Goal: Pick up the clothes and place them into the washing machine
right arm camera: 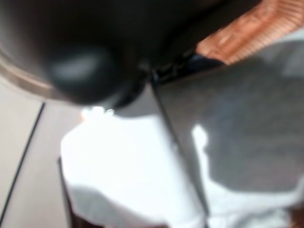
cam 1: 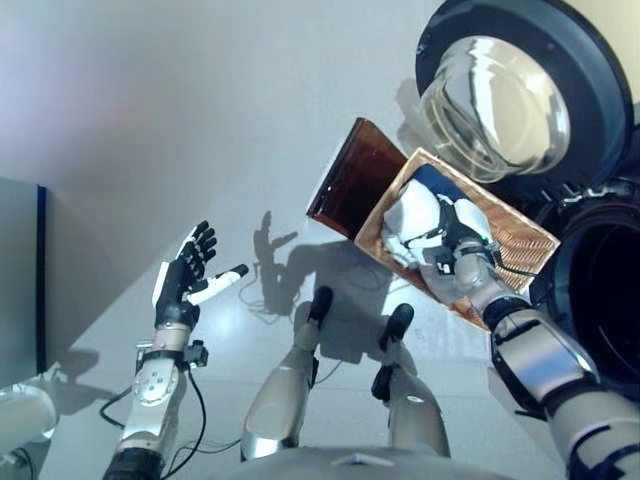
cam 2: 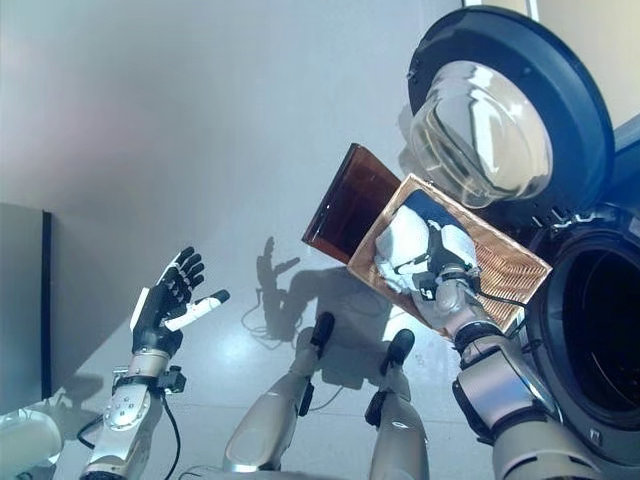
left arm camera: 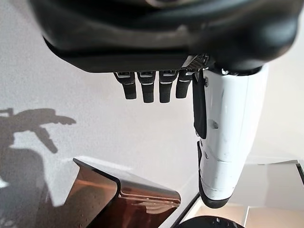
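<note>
The left hand (cam 1: 183, 278) hangs over the smooth pale floor (cam 1: 200, 130), fingers straight and spread, holding nothing. The right hand (cam 2: 437, 272) reaches down into a rectangular, ribbed amber plastic basket (cam 2: 500, 258), sunk in soft, crumpled white clothes (cam 2: 405, 240) with a dark blue piece; its grip cannot be told. Just beyond stands the washing machine (cam 2: 595, 330), its round glass-domed door (cam 2: 500, 110) swung open.

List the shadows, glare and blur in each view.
Eye views: the left hand casts a hand-shaped shadow on the floor; glare on the washing machine door glass. Left wrist view: sharp, sheen on the brown plastic piece beside the basket. Right wrist view: blurred throughout, white cloth washed out.
</note>
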Controlling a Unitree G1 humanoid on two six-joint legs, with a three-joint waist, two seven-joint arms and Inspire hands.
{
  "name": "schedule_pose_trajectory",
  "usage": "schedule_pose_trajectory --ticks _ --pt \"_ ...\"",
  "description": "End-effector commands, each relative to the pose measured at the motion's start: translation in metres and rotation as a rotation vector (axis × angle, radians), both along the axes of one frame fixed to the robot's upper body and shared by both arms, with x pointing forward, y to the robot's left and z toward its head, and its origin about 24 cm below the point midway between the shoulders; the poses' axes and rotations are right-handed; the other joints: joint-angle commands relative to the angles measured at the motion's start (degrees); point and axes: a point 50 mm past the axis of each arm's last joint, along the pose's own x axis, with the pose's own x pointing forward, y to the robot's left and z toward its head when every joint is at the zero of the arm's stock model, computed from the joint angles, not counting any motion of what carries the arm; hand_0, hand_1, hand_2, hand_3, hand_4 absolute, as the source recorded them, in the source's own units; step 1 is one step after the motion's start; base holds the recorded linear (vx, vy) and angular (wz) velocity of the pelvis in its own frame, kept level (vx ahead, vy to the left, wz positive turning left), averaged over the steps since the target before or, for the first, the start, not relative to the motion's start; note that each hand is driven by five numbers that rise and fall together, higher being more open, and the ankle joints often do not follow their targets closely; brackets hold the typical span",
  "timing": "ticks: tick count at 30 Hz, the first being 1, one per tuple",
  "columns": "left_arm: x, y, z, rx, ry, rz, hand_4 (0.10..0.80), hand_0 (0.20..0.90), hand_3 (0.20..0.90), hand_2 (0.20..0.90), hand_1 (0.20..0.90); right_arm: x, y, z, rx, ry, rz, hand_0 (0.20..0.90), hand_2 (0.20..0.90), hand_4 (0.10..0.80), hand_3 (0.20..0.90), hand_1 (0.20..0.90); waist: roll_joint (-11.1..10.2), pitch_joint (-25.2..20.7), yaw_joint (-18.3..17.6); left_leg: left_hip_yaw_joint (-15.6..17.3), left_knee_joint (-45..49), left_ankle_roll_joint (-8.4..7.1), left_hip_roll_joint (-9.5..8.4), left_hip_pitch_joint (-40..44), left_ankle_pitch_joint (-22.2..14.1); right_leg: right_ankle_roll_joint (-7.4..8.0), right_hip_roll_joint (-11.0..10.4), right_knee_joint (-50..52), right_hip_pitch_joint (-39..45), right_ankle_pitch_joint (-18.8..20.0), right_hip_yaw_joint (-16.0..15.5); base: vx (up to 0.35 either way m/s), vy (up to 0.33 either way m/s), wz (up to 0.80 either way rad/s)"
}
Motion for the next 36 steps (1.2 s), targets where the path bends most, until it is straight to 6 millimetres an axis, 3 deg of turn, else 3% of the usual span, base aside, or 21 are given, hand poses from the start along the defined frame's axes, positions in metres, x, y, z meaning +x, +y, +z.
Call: schedule_pose_trajectory --ticks 1,11,13,16,36 --pt "0.004 0.011 0.045 0.078 -0.216 -0.002 0.8 0.9 0.9 0.9 0.9 0.022 0.024 0.028 0.018 -0.105 0.054 0.9 0.9 0.8 0.9 0.9 -0.6 -1.4 0.9 0.4 -1.0 -2.11 -3.58 -2.2 -1.2 3.04 -2.9 6.7 -4.5 -5.1 4.1 0.057 -0.026 0.0" --pt "0.008 0.01 0.056 0.079 -0.265 -0.003 0.8 0.9 0.9 0.9 0.9 0.032 0.024 0.047 0.03 -0.151 0.027 0.9 0.9 0.8 0.9 0.9 0.3 0.5 1.6 0.2 -1.0 -2.17 -3.95 -5.1 -0.4 3.1 -3.4 7.2 -7.4 -4.7 4.2 -0.028 0.013 0.02" --pt "0.008 0.01 0.055 0.078 -0.264 -0.005 0.8 0.9 0.9 0.9 0.9 0.032 0.024 0.047 0.028 -0.151 0.026 0.713 0.713 0.667 0.713 0.713 0.4 0.7 1.6 0.2 -1.0 -2.14 -3.99 -5.3 -0.4 3.12 -3.4 7.2 -7.6 -4.6 4.2 -0.015 0.013 -0.02" --pt "0.009 0.011 0.058 0.087 -0.272 -0.003 0.8 0.9 0.9 0.9 0.9 0.036 0.025 0.055 0.026 -0.17 0.027 0.2 0.2 0.3 0.2 0.2 0.6 1.2 1.6 0.2 -1.0 -2.06 -4.17 -6.1 -0.2 3.14 -3.6 7.4 -8.9 -4.3 4.4 -0.025 0.019 -0.02" --pt "0.005 0.013 0.057 0.103 -0.263 -0.009 0.8 0.9 0.9 0.9 0.9 0.035 0.022 0.054 -0.013 -0.164 -0.004 0.2 0.2 0.3 0.2 0.2 0.9 1.1 1.3 0.7 -1.0 -1.89 -4.53 -7.2 0.0 3.29 -3.9 6.9 -9.7 -3.8 4.8 -0.005 0.004 0.0"
